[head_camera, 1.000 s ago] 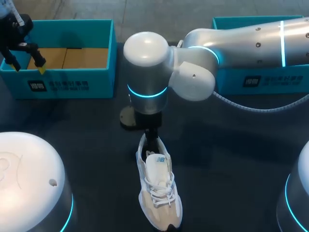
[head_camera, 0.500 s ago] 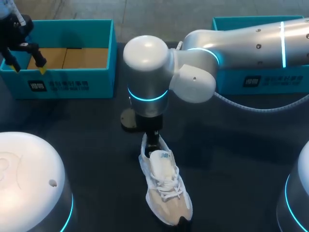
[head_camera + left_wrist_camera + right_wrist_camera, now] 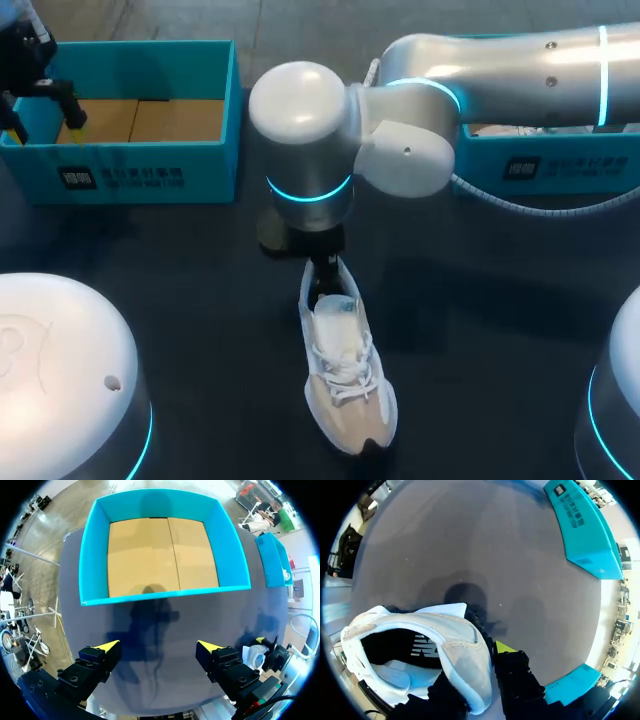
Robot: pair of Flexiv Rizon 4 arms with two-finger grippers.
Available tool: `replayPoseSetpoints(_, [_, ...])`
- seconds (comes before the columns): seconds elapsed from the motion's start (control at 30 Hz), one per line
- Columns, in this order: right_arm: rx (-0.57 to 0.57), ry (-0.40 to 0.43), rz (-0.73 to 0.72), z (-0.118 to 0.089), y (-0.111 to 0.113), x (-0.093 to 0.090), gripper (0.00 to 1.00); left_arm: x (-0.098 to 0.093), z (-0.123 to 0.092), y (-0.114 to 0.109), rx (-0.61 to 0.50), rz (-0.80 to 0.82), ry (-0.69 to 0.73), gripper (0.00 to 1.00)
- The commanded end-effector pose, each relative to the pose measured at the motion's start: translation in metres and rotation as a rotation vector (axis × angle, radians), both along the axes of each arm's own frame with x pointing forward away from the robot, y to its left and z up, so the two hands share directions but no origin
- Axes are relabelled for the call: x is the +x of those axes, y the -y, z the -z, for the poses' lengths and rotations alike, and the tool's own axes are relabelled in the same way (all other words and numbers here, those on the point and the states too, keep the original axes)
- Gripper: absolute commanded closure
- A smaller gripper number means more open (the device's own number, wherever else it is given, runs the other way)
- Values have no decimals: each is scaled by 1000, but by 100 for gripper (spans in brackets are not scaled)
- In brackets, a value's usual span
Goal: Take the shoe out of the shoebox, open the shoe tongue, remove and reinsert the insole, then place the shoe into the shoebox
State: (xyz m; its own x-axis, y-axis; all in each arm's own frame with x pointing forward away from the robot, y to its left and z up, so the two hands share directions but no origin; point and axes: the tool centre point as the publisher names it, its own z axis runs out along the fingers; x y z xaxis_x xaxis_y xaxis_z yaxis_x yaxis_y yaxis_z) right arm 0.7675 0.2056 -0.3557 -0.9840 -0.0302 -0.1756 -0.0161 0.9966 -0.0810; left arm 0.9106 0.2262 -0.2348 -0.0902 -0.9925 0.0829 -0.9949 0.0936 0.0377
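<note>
A white and beige shoe (image 3: 345, 375) lies on the dark table near the middle, toe toward the front edge and laces up. My right gripper (image 3: 322, 276) reaches in from the right and is shut on the shoe's heel collar. In the right wrist view the white heel collar (image 3: 462, 650) sits between the fingers of the right gripper (image 3: 482, 655), with one yellow tip showing outside and the other finger hidden inside the shoe. My left gripper (image 3: 45, 115) hangs open over the near edge of the blue shoebox (image 3: 150, 170) at the back left. That shoebox (image 3: 165, 594), with a bare cardboard floor, lies ahead of the left gripper (image 3: 158, 646).
A second blue box (image 3: 545, 165) stands at the back right, partly hidden behind my right arm. Two white domed robot bases (image 3: 60, 380) (image 3: 620, 400) fill the front corners. Dark table surface shows between the boxes and the shoe.
The right gripper has shut on the shoe's heel. Shoe and gripper have shifted slightly right, and the toe has swung. The left gripper has moved a little to the left.
</note>
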Motion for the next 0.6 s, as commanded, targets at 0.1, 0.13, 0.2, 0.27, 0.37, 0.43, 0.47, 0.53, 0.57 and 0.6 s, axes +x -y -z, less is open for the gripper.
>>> replayPoseSetpoints(0.1, [1, 19, 18, -21, 13, 4, 100, 9, 1, -7, -6, -4, -31, 0])
replayPoseSetpoints(0.13, [3, 23, 19, -23, 13, 4, 100, 9, 1, -7, -6, -4, -31, 0])
replayPoseSetpoints(0.2, [3, 23, 19, -23, 13, 4, 100, 9, 1, -7, -6, -4, -31, 0])
replayPoseSetpoints(0.27, [3, 23, 19, -23, 13, 4, 100, 9, 1, -7, -6, -4, -31, 0])
replayPoseSetpoints(0.37, [3, 23, 19, -23, 13, 4, 100, 9, 1, -7, -6, -4, -31, 0])
replayPoseSetpoints(0.43, [3, 23, 19, -23, 13, 4, 100, 9, 1, -7, -6, -4, -31, 0])
replayPoseSetpoints(0.47, [3, 23, 19, -23, 13, 4, 100, 9, 1, -7, -6, -4, -31, 0])
replayPoseSetpoints(0.53, [3, 23, 19, -23, 13, 4, 100, 9, 1, -7, -6, -4, -31, 0])
replayPoseSetpoints(0.57, [3, 23, 19, -23, 13, 4, 100, 9, 1, -7, -6, -4, -31, 0])
replayPoseSetpoints(0.6, [3, 23, 19, -23, 13, 4, 100, 9, 1, -7, -6, -4, -31, 0])
